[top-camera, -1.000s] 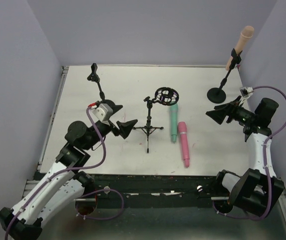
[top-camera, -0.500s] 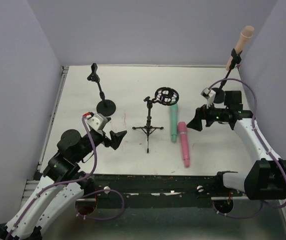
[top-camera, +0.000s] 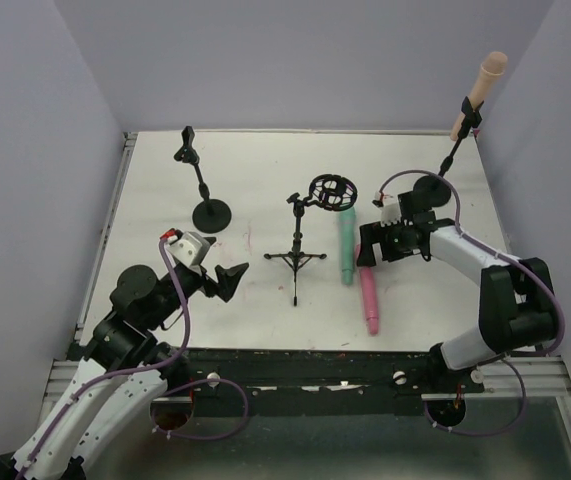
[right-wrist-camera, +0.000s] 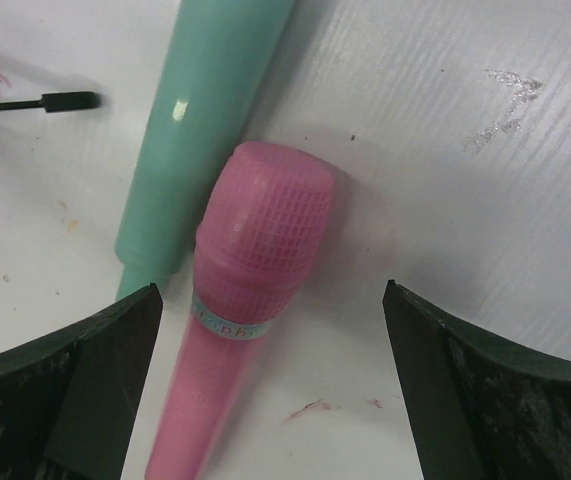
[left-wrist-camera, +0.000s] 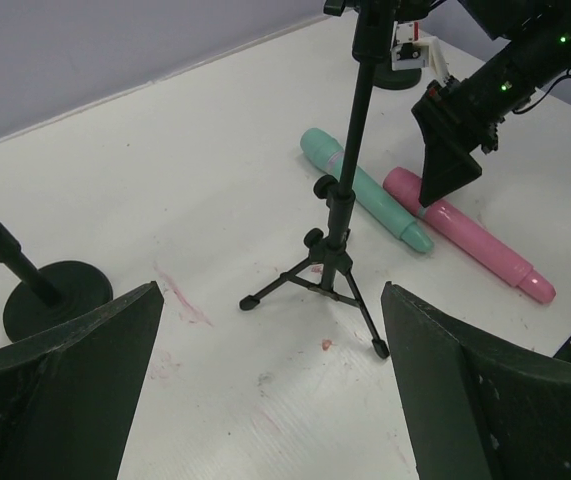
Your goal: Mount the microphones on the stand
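Bracketing the head of the pink microphone (right-wrist-camera: pixel 260 250), the right gripper (right-wrist-camera: pixel 270 310) holds its fingers spread wide, gripping nothing. The teal-green microphone (right-wrist-camera: pixel 200 130) lies just beside the pink one, perhaps touching it, on the table (top-camera: pixel 265 160); a closing finger could catch it and shove or roll both away. The peach-beige microphone (top-camera: pixel 487 80) sits clipped in the far-right stand (top-camera: pixel 455 150). The left gripper (left-wrist-camera: pixel 270 380), likewise spread and empty, faces the tripod stand (left-wrist-camera: pixel 340 210).
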Robot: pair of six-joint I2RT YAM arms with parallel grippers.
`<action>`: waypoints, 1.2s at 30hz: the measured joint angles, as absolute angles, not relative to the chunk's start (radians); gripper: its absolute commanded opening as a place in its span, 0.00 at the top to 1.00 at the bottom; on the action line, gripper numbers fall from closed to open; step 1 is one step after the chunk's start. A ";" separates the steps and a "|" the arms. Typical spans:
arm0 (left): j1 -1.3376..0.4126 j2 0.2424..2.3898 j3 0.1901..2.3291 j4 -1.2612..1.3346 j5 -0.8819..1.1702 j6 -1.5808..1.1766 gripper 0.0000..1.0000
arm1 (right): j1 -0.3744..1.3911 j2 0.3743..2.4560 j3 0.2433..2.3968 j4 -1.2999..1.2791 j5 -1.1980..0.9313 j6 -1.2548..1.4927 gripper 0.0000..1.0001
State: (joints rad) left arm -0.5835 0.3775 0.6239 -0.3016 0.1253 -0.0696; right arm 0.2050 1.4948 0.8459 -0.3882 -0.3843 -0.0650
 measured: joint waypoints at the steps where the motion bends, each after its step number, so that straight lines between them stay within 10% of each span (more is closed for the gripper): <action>1: -0.583 0.374 0.624 -0.302 0.124 -0.068 0.02 | 0.209 1.508 0.846 -0.384 -0.369 -0.047 0.00; 18: -0.575 0.364 0.624 -0.302 0.123 -0.067 0.02 | 0.234 1.603 0.883 -0.338 -0.171 0.030 0.18; 29: -0.575 0.363 0.624 -0.302 0.123 -0.067 0.02 | 0.234 1.605 0.884 -0.338 -0.105 0.053 0.11; 36: -0.575 0.349 0.620 -0.302 0.123 -0.067 0.02 | 0.234 1.617 0.890 -0.338 -0.102 0.064 0.34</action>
